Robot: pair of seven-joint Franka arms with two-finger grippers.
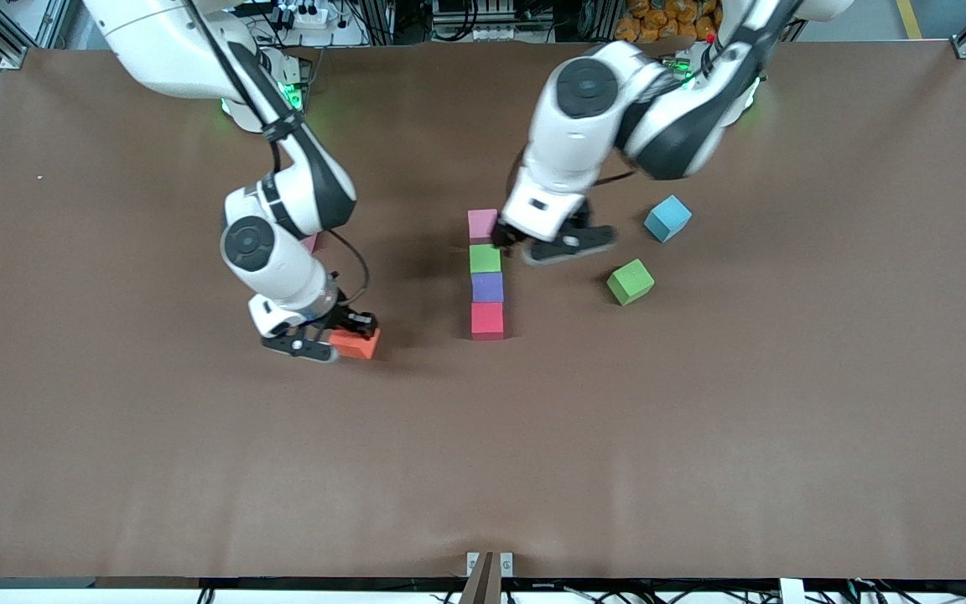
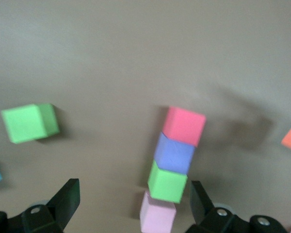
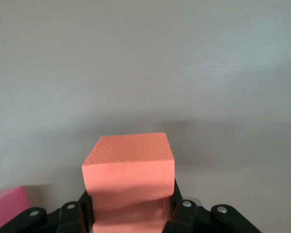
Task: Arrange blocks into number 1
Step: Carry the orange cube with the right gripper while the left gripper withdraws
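Four blocks form a straight column mid-table: pink (image 1: 483, 225) farthest from the front camera, then green (image 1: 485, 258), purple (image 1: 487, 287) and red (image 1: 487, 320). My left gripper (image 1: 506, 240) is open, high above the table near the pink block. In the left wrist view the pink block (image 2: 157, 216) lies between the spread fingers (image 2: 68, 199), closer to one of them. My right gripper (image 1: 339, 337) is shut on the orange block (image 1: 357, 344), above the table toward the right arm's end. The orange block (image 3: 128, 170) looks squeezed between the right gripper's fingers (image 3: 180, 209).
A loose green block (image 1: 630, 281) and a light blue block (image 1: 667, 218) lie toward the left arm's end, beside the column. A second pink block (image 1: 309, 243) peeks out under the right arm and the column's red block (image 3: 7, 206) shows in the right wrist view.
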